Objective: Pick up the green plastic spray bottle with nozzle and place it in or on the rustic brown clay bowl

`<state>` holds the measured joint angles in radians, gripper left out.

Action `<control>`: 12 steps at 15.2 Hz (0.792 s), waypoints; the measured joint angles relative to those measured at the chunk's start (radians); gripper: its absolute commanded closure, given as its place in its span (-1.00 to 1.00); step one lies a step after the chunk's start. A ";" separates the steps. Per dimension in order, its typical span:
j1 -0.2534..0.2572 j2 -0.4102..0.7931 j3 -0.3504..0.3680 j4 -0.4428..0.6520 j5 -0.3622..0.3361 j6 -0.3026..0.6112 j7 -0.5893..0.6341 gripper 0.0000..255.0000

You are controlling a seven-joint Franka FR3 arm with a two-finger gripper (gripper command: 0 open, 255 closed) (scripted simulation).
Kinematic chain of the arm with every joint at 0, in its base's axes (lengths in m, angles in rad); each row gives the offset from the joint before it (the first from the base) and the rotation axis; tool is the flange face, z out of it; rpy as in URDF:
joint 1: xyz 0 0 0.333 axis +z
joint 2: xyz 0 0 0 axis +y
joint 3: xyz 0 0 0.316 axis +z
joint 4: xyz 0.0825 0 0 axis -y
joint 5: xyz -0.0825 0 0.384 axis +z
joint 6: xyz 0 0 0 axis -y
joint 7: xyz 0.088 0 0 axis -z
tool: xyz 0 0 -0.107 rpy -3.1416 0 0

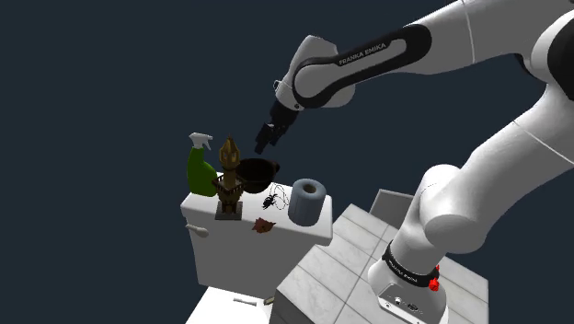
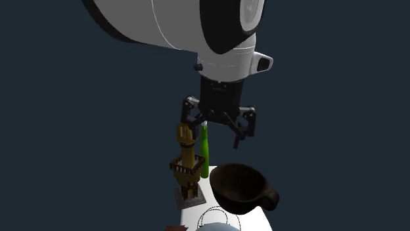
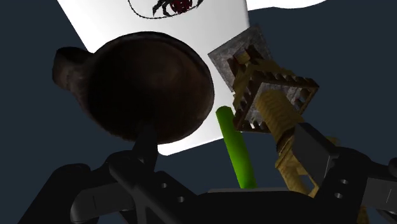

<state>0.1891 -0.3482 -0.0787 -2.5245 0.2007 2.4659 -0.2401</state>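
Hovering empty, jaws spread, the gripper (image 2: 214, 134) could topple the statue (image 1: 228, 179) crowding the green spray bottle (image 1: 200, 169) at its three o'clock, shoulder view.

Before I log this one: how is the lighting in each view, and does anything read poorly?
Shoulder view: even light on the white tank, flat dark-blue backdrop, bowl almost black. Second exterior view: dim, the bowl's inside hard to read, bottle a thin bright green strip. Wrist view: bowl dark brown, statue well lit. No blur or glare that I can see.
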 measured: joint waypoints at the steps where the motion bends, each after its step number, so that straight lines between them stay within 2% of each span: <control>1: 0.013 0.030 -0.003 0.001 0.013 0.042 -0.027 -1.00; 7: 0.095 0.249 -0.011 0.102 0.126 0.240 -0.201 -1.00; 10: 0.124 0.363 -0.001 0.174 0.208 0.320 -0.309 -1.00; 12: 0.128 0.442 0.016 0.220 0.288 0.376 -0.411 -1.00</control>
<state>0.3175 0.0941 -0.0629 -2.3047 0.4883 2.8416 -0.6510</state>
